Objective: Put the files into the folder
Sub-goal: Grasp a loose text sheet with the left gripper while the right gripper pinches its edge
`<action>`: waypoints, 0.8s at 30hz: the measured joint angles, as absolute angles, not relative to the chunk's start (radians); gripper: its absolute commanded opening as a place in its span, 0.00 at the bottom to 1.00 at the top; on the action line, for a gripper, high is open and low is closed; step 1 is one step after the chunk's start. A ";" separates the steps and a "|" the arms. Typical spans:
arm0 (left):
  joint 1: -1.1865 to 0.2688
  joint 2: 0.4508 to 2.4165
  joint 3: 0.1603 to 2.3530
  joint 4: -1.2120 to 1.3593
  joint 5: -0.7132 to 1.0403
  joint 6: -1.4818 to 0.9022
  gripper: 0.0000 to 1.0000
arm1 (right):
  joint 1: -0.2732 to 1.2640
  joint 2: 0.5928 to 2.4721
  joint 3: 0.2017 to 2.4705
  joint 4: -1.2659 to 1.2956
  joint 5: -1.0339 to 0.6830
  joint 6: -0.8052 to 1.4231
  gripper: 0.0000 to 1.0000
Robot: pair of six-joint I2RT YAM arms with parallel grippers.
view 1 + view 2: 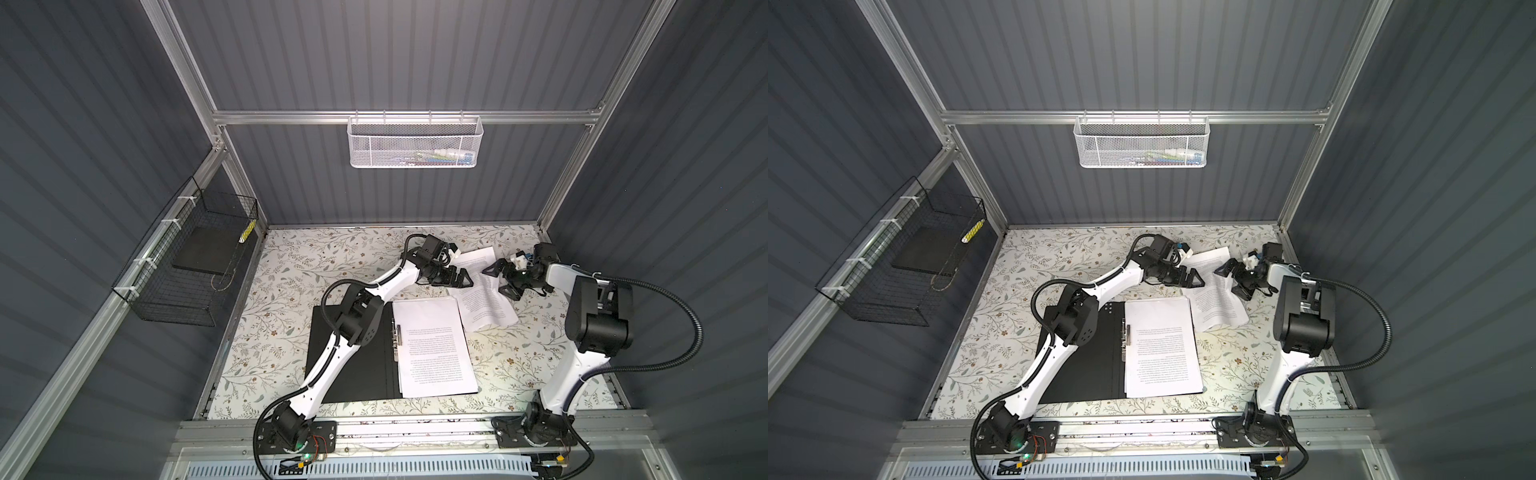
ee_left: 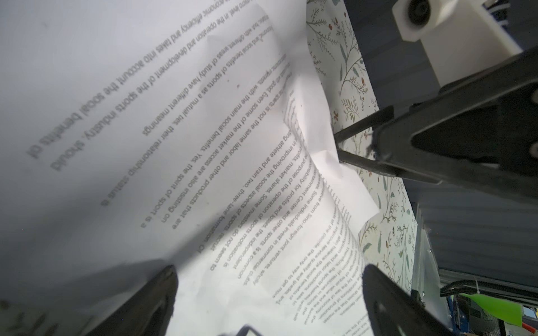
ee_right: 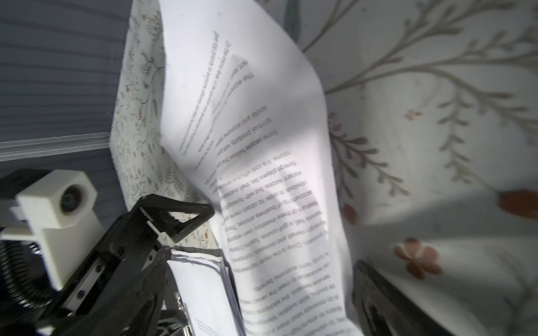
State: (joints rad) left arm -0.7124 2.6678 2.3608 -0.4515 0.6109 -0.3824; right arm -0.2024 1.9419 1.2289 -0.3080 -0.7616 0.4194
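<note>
My left gripper (image 1: 462,281) and right gripper (image 1: 502,281), both spread and empty, flank the sheet (image 1: 486,309), whose long axis runs front-to-back between them, about equally near.

Dim enclosure, bright overhead light on table (image 1: 291,266), wrist views blurred near lens, soft shadows

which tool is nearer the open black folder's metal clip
Left. The left tool hovers beyond the metal clip, slightly right; right tool is further right, across the loose white sheet.
</note>
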 measured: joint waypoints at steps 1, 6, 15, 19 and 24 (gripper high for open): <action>-0.712 2.668 2.361 -0.452 0.611 -0.379 1.00 | -0.202 1.942 1.229 -0.291 -0.787 0.422 0.99; -0.710 2.659 2.340 -0.446 0.619 -0.363 0.99 | -0.196 1.942 1.248 -0.243 -0.870 0.427 0.99; -0.691 2.620 2.276 -0.442 0.632 -0.358 0.99 | -0.184 1.930 1.295 -0.347 -0.657 0.372 0.99; -0.689 2.620 2.276 -0.442 0.632 -0.358 0.99 | -0.184 1.906 1.285 -0.405 -0.528 0.356 0.99; -0.689 2.620 2.276 -0.444 0.633 -0.350 0.99 | -0.190 1.895 1.281 -0.435 -0.447 0.335 0.99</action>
